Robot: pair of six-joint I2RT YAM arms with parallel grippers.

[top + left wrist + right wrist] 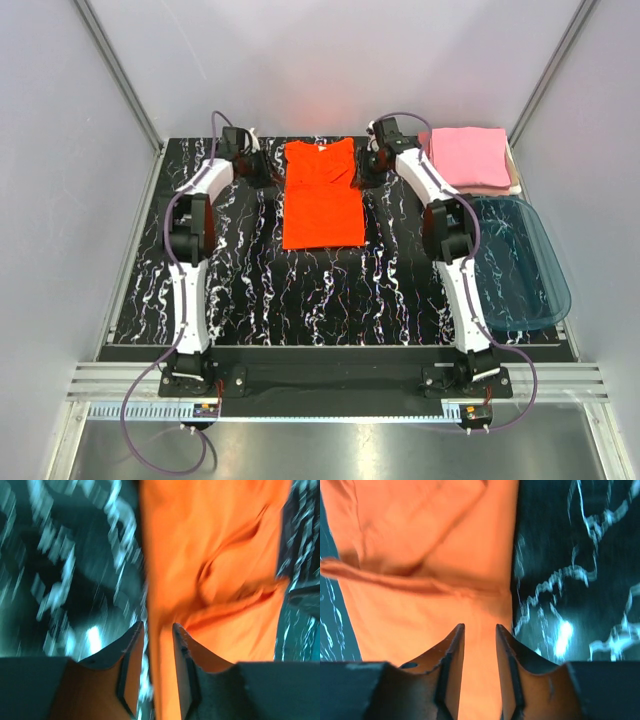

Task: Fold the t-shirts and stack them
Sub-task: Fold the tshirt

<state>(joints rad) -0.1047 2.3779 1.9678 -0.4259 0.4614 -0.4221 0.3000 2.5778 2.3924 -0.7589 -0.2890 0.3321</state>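
Lying flat on the black marbled table (300,290), the orange-red t-shirt (322,200) is seen w/ both sleeves tucked in, so a long narrow rectangle is formed, collar at its far end. The left gripper (262,170) is held just beside the shirt's left shoulder edge, and the right gripper (366,168) just beside its right shoulder edge. In both wrist views the jaws are narrowly spread, not pressed together. The left pair's gap is set over the shirt's edge, w/ cloth on one side and table on the other. The right pair's gap is set over cloth just inside the edge. No cloth is seen clamped. Judged step: hem already folded up to the chest, folded lower end still to be brought up. Risks: only the top layer may be caught, so a tucked sleeve would be dragged out. An uneven pinch btw. the two sides would skew the fold, and the folded-up hem across the chest could be shifted. Right of the shirt, at the far corner, the folded pink t-shirts (470,155) are stacked. Nearer than those, a teal tub (555,290) is set. Neither is judged to block the fold.
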